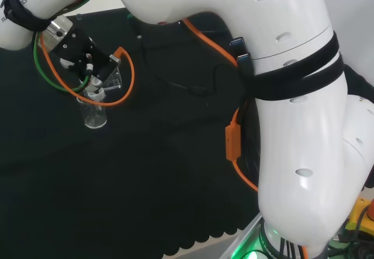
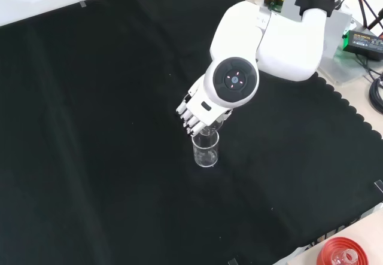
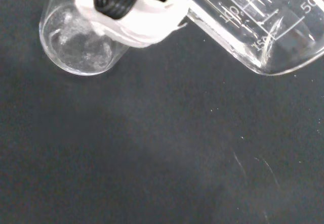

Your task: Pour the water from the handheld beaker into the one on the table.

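The hand (image 1: 79, 51) is shut on a clear graduated beaker (image 1: 111, 78), which is tilted steeply with its mouth down toward a second clear beaker (image 1: 93, 116) that stands upright on the black cloth. In the front view the hand (image 2: 200, 112) hangs just above the standing beaker (image 2: 206, 149), and the arm's round-capped link hides most of the held one. Seen from the wrist, the held beaker (image 3: 263, 27) lies slanted beside a fingertip (image 3: 136, 16). The standing beaker (image 3: 81, 47) shows rippled water at its bottom.
An orange cable (image 1: 125, 80) loops beside the hand. A red ribbed ring with a small flask (image 2: 341, 256) sits at the cloth's near right corner in the front view. The scalloped cloth edge (image 2: 353, 112) and some electronics (image 2: 362, 37) lie at the right.
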